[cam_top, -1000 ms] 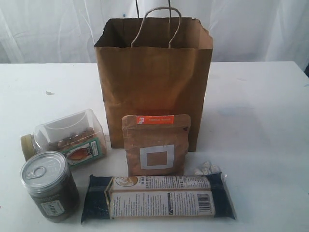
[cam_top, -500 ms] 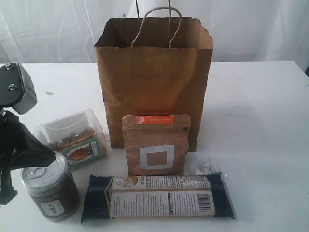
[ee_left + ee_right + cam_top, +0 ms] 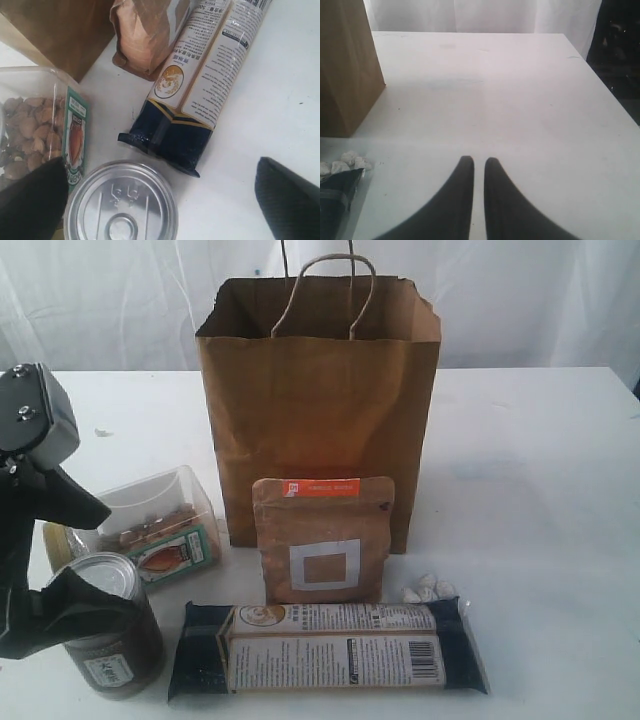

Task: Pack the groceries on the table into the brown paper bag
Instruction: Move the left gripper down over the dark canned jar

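Exterior view: your left claw [image 3: 122, 562] is hanging released around the silver-lidded dark jar [image 3: 110, 655] on the table [image 3: 540, 540], front-left of the brown paper bag [image 3: 320, 390]. Left wrist view: fingers [image 3: 30, 205] are straddling its lid [image 3: 122, 202]. Right wrist view: your right claw [image 3: 479, 160] is resting clenched, empty.

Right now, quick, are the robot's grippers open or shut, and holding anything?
Left gripper: open, jaws either side of the silver-lidded jar, not gripping.
Right gripper: shut, empty.
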Robot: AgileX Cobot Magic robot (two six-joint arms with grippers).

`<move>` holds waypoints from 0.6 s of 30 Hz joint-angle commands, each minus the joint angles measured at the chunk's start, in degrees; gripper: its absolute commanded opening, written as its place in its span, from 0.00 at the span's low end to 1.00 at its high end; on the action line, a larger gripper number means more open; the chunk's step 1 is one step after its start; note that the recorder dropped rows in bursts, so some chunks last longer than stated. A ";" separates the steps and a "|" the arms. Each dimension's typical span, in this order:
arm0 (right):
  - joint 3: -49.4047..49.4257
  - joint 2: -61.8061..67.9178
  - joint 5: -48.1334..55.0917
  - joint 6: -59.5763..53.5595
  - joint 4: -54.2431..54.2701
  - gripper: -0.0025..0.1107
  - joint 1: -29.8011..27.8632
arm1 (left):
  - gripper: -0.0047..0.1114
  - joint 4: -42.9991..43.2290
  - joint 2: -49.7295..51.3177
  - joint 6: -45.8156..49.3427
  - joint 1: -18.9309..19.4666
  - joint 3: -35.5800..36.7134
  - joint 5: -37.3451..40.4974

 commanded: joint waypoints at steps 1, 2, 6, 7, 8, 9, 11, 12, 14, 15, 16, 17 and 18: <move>0.10 -0.34 -0.35 -0.63 -0.12 0.09 0.18 | 0.94 -1.93 0.03 -0.80 -0.37 -0.21 1.28; 0.10 -0.34 -0.35 -0.63 -0.12 0.09 0.18 | 0.94 -1.66 0.03 -2.03 -0.37 -0.21 1.28; 0.10 -0.34 -0.35 -0.63 -0.12 0.09 0.18 | 0.94 2.03 0.34 -11.32 -0.37 -0.21 -0.70; 0.10 -0.34 -0.35 -0.63 -0.12 0.09 0.18 | 0.94 3.36 0.84 -13.99 -0.37 -0.24 -1.13; 0.10 -0.34 -0.35 -0.63 -0.12 0.09 0.18 | 0.94 5.33 1.49 -17.85 -0.37 -0.24 -1.72; 0.10 -0.34 -0.35 -0.63 -0.12 0.09 0.18 | 0.94 7.38 2.28 -21.53 -0.37 -0.34 -1.94; 0.10 -0.34 -0.35 -0.63 -0.12 0.09 0.18 | 0.94 11.72 4.06 -28.84 -0.37 -0.97 -1.27; 0.10 -0.34 -0.35 -0.63 -0.12 0.09 0.18 | 0.94 14.10 5.09 -32.05 -0.37 -1.73 -0.52; 0.10 -0.34 -0.35 -0.63 -0.12 0.09 0.18 | 0.94 18.37 6.92 -36.14 -0.37 -3.68 0.65; 0.10 -0.34 -0.35 -0.63 -0.12 0.09 0.18 | 0.94 19.19 7.85 -37.11 -0.37 -4.89 1.23; 0.10 -0.34 -0.35 -0.63 -0.12 0.09 0.18 | 0.94 19.32 8.67 -37.81 -0.37 -6.10 1.95; 0.10 -0.34 -0.35 -0.63 -0.12 0.09 0.18 | 0.94 19.32 9.23 -37.81 -0.37 -7.31 2.79; 0.10 -0.34 -0.35 -0.63 -0.12 0.09 0.18 | 0.94 19.07 9.92 -37.94 -0.37 -8.48 4.32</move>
